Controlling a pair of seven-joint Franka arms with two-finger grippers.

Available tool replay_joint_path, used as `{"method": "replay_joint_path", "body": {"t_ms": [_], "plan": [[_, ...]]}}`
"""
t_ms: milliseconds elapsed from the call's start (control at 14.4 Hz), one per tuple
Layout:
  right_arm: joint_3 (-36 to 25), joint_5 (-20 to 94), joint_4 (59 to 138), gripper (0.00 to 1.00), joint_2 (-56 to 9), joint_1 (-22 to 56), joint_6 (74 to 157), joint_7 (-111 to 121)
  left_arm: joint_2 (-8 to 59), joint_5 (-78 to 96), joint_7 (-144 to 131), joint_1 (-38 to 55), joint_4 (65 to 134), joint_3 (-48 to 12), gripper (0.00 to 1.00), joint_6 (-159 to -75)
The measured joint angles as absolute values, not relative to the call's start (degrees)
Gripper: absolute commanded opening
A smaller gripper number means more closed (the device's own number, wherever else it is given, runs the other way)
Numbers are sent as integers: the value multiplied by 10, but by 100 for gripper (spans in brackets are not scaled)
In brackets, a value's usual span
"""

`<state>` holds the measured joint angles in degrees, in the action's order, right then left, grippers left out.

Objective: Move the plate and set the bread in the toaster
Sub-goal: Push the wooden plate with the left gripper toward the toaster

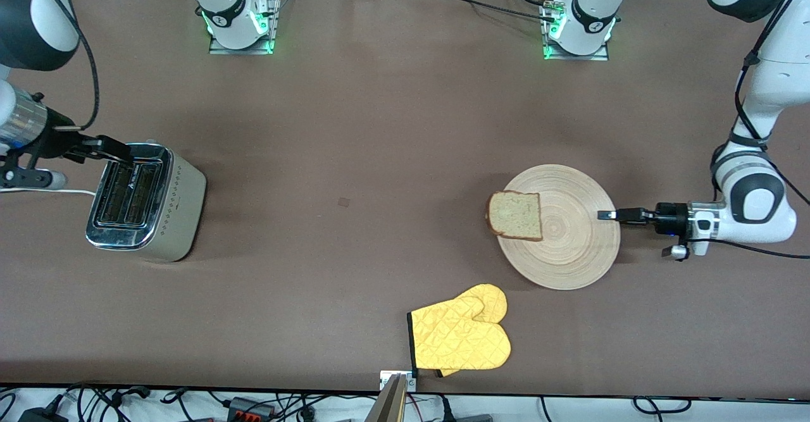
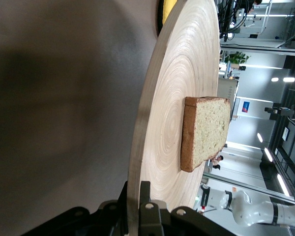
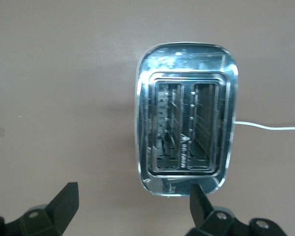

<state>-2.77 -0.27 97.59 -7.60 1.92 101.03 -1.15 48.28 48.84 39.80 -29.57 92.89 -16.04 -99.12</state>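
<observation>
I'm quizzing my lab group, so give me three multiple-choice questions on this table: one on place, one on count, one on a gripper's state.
1. Where is the square pale bread slice?
A. in the toaster
B. on the round light-wood plate
C. on the yellow quilted oven mitt

2. How many slots has the beige chrome-topped toaster?
A. one
B. two
C. four

3. The left gripper is
A. shut on the plate
B. open over the toaster
C. holding the bread

B, bread rests on wood; B, two dark slots; A, fingers clamp the rim.
</observation>
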Motion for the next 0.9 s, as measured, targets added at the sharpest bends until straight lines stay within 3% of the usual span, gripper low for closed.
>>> {"method": "replay_joint_path", "body": {"t_ms": [347,624,901], "plan": [[-25,9,977,100,-108,63,1031,-39,435,543,399,-296,1057,-238,1,-1129],[-24,40,979,100,-151,100,1056,-52,434,559,406,-290,1102,-304,1,-1244],[-23,56,979,100,-192,133,1099,-59,438,600,447,-245,1131,-319,1,-1297]]}}
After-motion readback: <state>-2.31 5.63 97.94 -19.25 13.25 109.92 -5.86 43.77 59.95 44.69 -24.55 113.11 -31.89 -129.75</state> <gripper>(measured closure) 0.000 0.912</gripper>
